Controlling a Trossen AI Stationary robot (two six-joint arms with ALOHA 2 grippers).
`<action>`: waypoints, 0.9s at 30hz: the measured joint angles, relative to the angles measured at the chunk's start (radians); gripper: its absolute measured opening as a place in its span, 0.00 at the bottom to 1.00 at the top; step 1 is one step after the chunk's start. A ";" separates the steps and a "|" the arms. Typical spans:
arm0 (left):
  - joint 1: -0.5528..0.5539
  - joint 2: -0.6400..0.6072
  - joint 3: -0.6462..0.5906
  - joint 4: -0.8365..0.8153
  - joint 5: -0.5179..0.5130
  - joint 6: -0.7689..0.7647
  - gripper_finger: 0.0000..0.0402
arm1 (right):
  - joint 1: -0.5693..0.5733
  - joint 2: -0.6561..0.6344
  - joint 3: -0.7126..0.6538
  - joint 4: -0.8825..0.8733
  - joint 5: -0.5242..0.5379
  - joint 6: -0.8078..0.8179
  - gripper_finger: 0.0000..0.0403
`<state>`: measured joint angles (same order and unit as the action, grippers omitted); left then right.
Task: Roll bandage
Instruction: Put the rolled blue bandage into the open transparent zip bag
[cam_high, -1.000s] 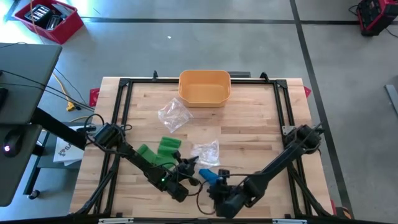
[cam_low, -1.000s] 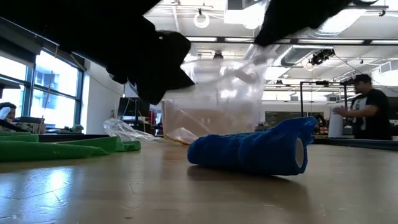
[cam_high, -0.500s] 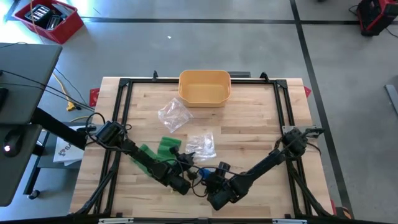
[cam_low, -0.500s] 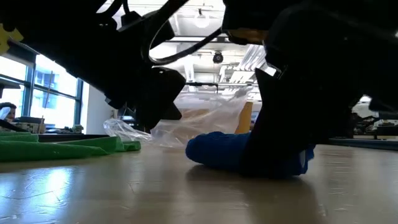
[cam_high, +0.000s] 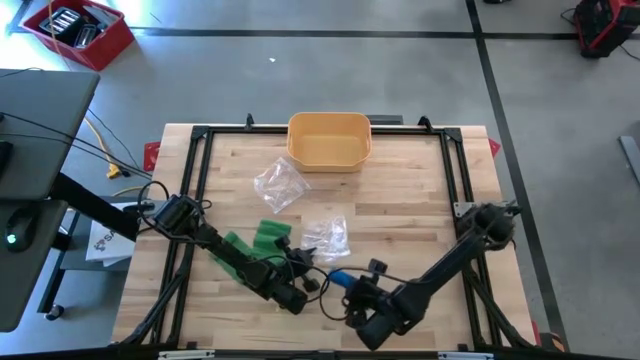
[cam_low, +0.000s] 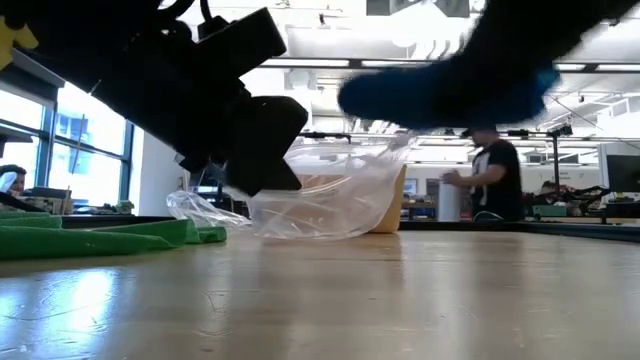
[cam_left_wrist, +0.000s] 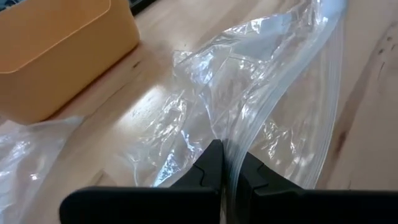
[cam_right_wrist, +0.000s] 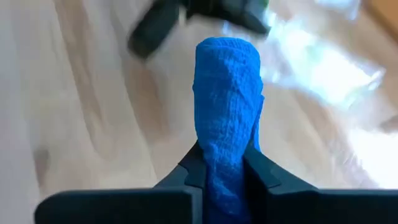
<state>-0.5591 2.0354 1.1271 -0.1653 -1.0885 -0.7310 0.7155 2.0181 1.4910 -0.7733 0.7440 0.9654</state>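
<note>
Right gripper (cam_right_wrist: 225, 171) clamped on the blue bandage roll (cam_right_wrist: 227, 106), held clear above the table (cam_high: 400, 215).
The roll stood out forward from between the fingers, near the table's front edge; the left gripper (cam_left_wrist: 227, 171) was closed, pinching the edge of a clear plastic bag (cam_left_wrist: 249, 118); a yellow bin (cam_high: 329, 140) sat at the far edge; green bandage (cam_high: 268, 238) lay beside the left arm.

2 clear plastic bags (cam_high: 279, 184) (cam_high: 326, 235), 1 blue bandage roll (cam_high: 338, 279), 1 green bandage (cam_high: 262, 242), 1 yellow bin (cam_high: 329, 140).
</note>
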 joint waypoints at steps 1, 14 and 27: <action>0.000 0.000 0.000 0.018 -0.001 0.002 0.00 | -0.001 -0.014 0.000 0.004 0.015 -0.006 0.09; -0.014 0.000 0.000 0.169 -0.009 0.070 0.00 | -0.131 -0.002 0.000 -0.035 -0.113 -0.005 0.09; -0.021 -0.001 -0.001 0.295 0.002 0.208 0.00 | -0.201 -0.003 -0.001 -0.017 -0.161 0.058 0.10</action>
<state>-0.5797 2.0342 1.1265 0.1296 -1.0866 -0.5228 0.5142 2.0151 1.4905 -0.7905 0.5827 1.0235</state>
